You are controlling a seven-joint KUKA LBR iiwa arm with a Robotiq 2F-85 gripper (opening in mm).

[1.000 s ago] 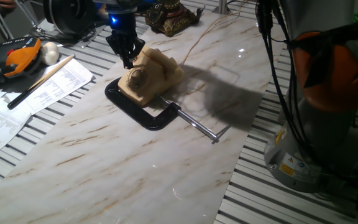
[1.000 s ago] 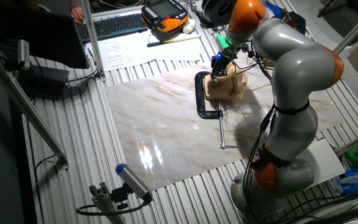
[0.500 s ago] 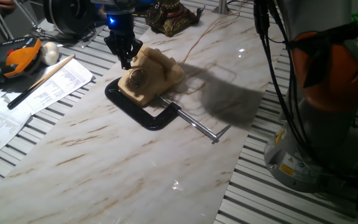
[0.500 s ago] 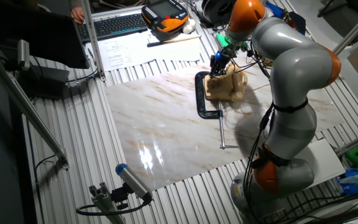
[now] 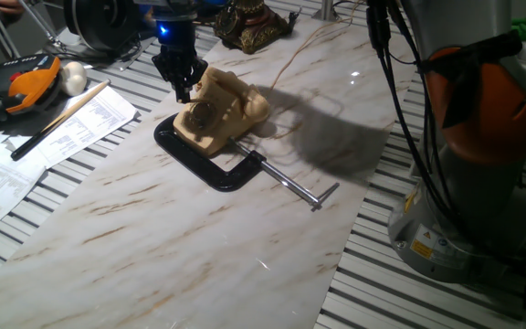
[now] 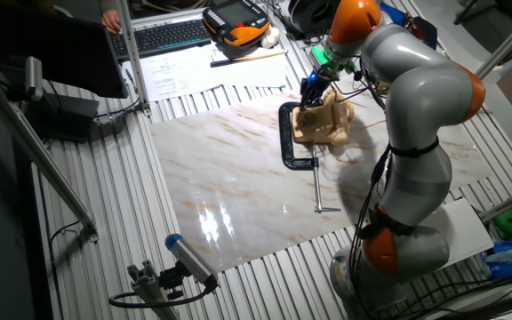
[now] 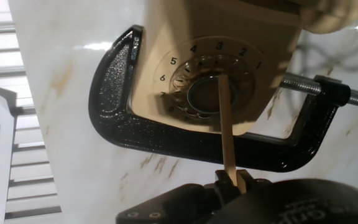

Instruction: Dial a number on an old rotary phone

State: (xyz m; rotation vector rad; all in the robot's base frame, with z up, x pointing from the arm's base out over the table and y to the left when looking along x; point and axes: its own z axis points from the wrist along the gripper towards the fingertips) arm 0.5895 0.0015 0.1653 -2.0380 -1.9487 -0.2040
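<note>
Above the phone's dial (image 7: 211,93), pincer (image 5: 183,84) upright.

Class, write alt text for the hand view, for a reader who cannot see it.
A thin wooden stick held in the gripper reaches up to the round dial of a cream rotary phone. A black C-clamp wraps around the phone's base on a marble-patterned table, its screw rod at the right.

The phone (image 5: 219,111) sits on the table (image 5: 199,238) inside a clamp (image 5: 210,166); papers (image 5: 39,142) lie left, the gripper (image 5: 184,89) above its dial (image 7: 213,93)
</note>
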